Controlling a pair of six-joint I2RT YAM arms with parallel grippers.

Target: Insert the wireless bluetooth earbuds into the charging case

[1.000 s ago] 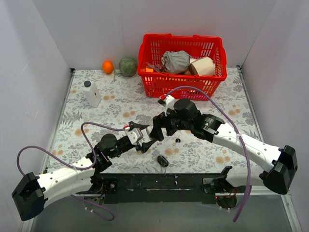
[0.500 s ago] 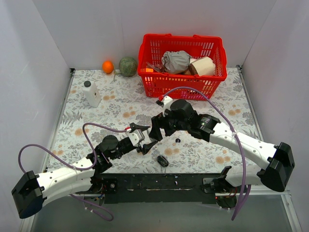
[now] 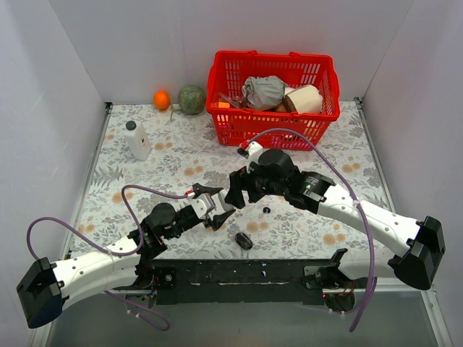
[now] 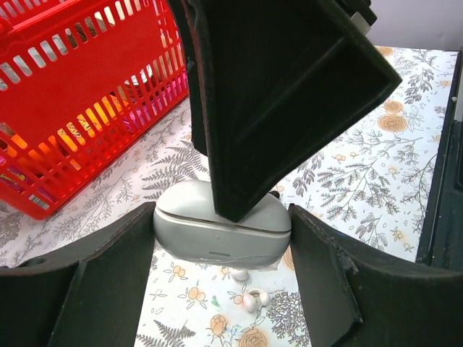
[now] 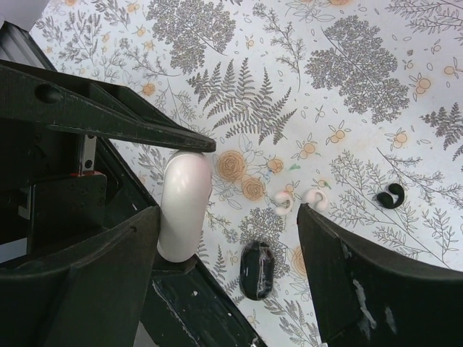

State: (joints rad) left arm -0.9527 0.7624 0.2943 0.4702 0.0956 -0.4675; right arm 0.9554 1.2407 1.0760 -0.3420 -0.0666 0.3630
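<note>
Nearest to the arm bases, a black oval object (image 3: 243, 240) lies on the flowered table (image 3: 181, 155), close to its near edge. Just behind it, the left gripper (image 4: 221, 220) pinches the charging case (image 4: 210, 242) and holds it above the table. The long axis of the case runs across from one left finger (image 4: 94, 289) to the other, so the pads press on its two rounded ends. A thin seam goes along its length with the lid part on top, and it looks closed. We can read no writing on its glossy white shell.

The right gripper (image 5: 228, 213) has its fingers spread wide. In the left wrist view, one right finger (image 4: 282, 94) comes down from above and its tip touches the lid.

On the table below lie two small white rounded pieces (image 5: 283, 202). Beside them is one tiny black curved piece (image 5: 391, 195), which we take as one of the earbuds.

Farther away, on the left, a white bottle (image 3: 137, 140) with a black cap stands upright. At the back stands a red basket (image 3: 231, 123). An orange label (image 4: 18, 173) shows through its wall, its print too small to read. An orange (image 3: 161, 99) and a green ball (image 3: 192, 99) lie left of the basket.
</note>
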